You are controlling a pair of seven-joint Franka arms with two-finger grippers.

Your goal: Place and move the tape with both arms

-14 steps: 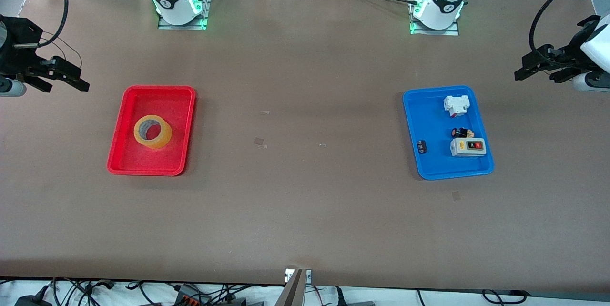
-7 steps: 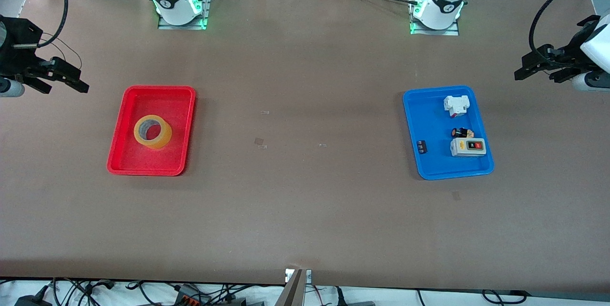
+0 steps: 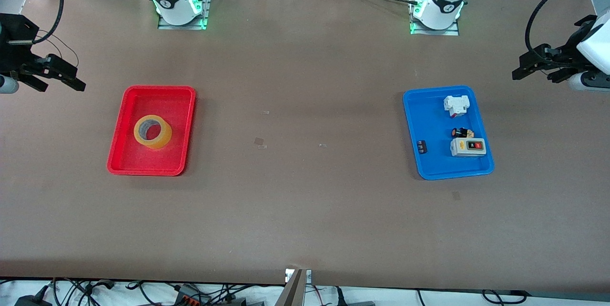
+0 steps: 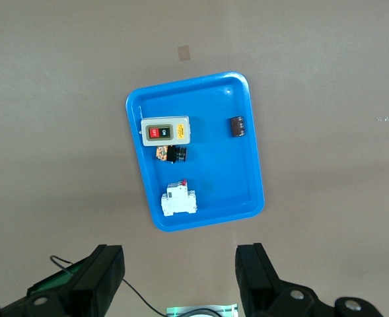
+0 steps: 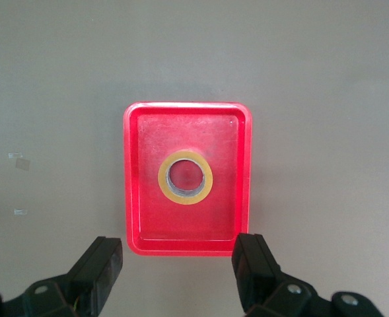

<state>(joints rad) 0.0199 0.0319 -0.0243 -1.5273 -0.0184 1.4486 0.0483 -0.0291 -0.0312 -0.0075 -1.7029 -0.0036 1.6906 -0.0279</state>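
The table [image 3: 305, 210] is wide and brown, with the two arms drawn up at its ends. Over the last second the right gripper [image 3: 56, 75] has drifted a little toward its end of the table and slightly upward in the front view, and the left gripper [image 3: 536, 65] has edged toward the middle of the table by a hair. Neither has come down toward anything, so I'd say the task has not really begun; both seem to be hovering high and looking over their trays.

The red tray [image 3: 119, 127] lies toward the right arm's end, the blue tray [image 3: 413, 125] toward the left arm's end, well apart. Nothing in either has shifted from the earlier frames.

The right gripper hangs above the table beside the red tray, jaws spread wide and empty; its wrist view looks straight down on that tray. The left gripper, over the table edge near the blue tray, is likewise spread and empty.

The tape [image 3: 152, 131] lies flat in the middle of the red tray, untouched. The switch box [image 3: 468, 147] and small parts sit in the blue tray.
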